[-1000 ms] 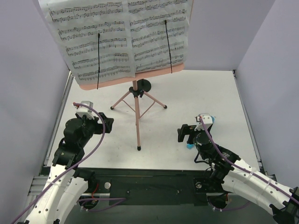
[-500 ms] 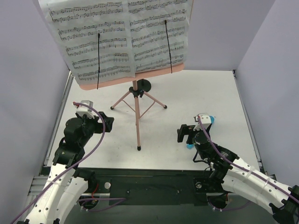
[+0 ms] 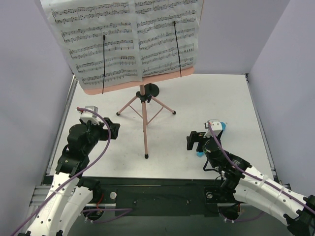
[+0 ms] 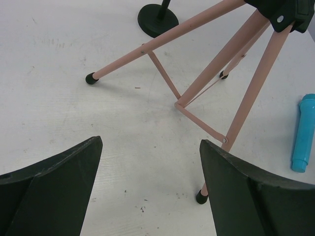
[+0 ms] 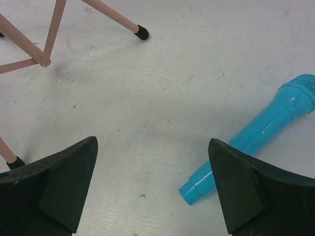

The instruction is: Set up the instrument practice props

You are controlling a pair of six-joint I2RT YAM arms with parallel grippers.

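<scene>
The pink music-stand panel (image 3: pixel 114 87) is up on its pink tripod (image 3: pixel 144 118) at the far middle of the white desk (image 3: pixel 211 96). It tilts back toward the rear wall. Two white sheet-music pages (image 3: pixel 98 44) lie side by side on the panel, and only a strip of pink shows below them and along the right edge. A black wire page-holder (image 3: pixel 104 64) runs down over the left page and another crosses the right page.

The tripod's three legs are spread, each black-tipped foot on the desk. The nearest foot lands between the two arms. A round black base (image 3: pixel 151 90) sits on the desk just behind the tripod's hub.

The left fingers (image 4: pixel 54 187) are spread wide and hold nothing. They hover well above bare desk and face the tripod (image 4: pixel 221 64) from its left. The right fingers (image 5: pixel 54 187) are also wide apart and empty, off to the tripod's right, with one tripod foot at the top of their view.

A bright blue cylinder (image 5: pixel 256 137) lies flat on the desk just beside the right fingers. It may be a toy microphone, but the right arm hides most of it from above.
</scene>
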